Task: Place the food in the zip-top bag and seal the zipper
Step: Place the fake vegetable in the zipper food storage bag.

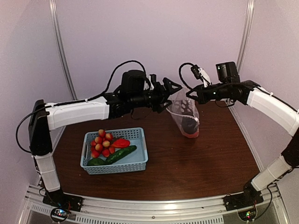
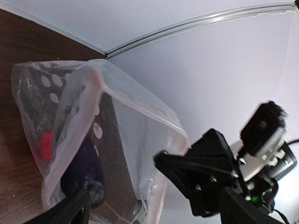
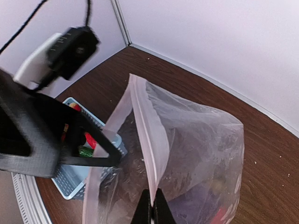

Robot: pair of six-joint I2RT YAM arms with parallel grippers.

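Observation:
The clear polka-dot zip-top bag (image 1: 185, 113) hangs upright over the table with its bottom resting on it. It holds the dark purple eggplant (image 1: 188, 124) and a red piece (image 1: 191, 135). My right gripper (image 3: 153, 207) is shut on the bag's pale zipper strip (image 3: 150, 135) and holds it up. My left gripper (image 1: 171, 97) is open at the bag's left mouth edge, and one of its fingers (image 3: 88, 142) touches the plastic. The tomatoes (image 1: 102, 142), red pepper (image 1: 121, 143), cucumber (image 1: 120, 154) and a dark green piece (image 1: 96, 162) lie in the basket.
The light-blue perforated basket (image 1: 138, 162) stands on the brown table at the left, in front of the left arm. White walls with metal rails close the back and sides. In the left wrist view the right gripper (image 2: 161, 161) shows beside the bag (image 2: 117, 130).

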